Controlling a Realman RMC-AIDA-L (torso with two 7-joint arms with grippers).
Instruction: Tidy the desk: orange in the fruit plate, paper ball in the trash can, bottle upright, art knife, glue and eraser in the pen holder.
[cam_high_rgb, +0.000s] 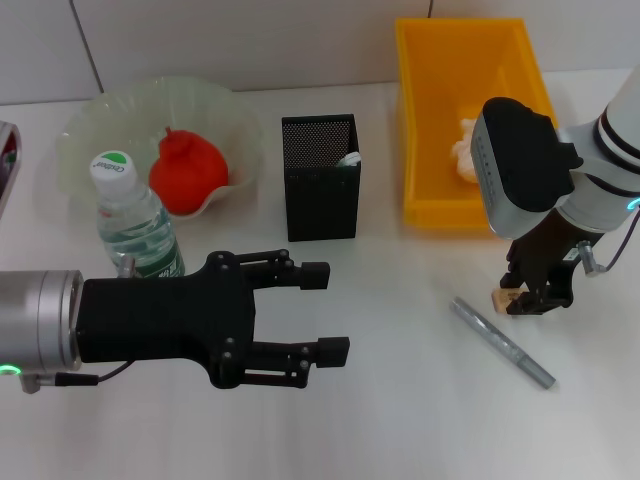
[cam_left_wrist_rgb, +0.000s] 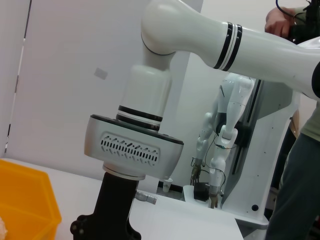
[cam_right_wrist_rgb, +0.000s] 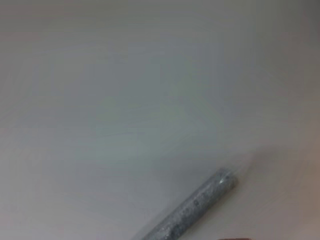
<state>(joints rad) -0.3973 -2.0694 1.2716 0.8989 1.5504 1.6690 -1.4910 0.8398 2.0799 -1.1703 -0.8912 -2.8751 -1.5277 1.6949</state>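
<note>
one bottle (cam_high_rgb: 136, 226), one orange (cam_high_rgb: 187, 171) — one knife (cam_high_rgb: 501, 342)

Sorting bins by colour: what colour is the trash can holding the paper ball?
Bright yellow-orange; the trash can shows best in the head view.

An orange (cam_high_rgb: 188, 172), reddish in tone, is seen lying in the translucent fruit plate (cam_high_rgb: 90, 125). A clear bottle (cam_high_rgb: 135, 222) with a green-and-white cap stands upright just in front of the plate. The black mesh pen holder (cam_high_rgb: 320, 177) stands upright near the middle of the table. A white paper ball (cam_high_rgb: 464, 150) lies inside the yellow trash can (cam_high_rgb: 435, 120). A silver art knife (cam_high_rgb: 501, 342) lies flat on the table, and a small tan eraser (cam_high_rgb: 503, 299) is seen just beside it.
</note>
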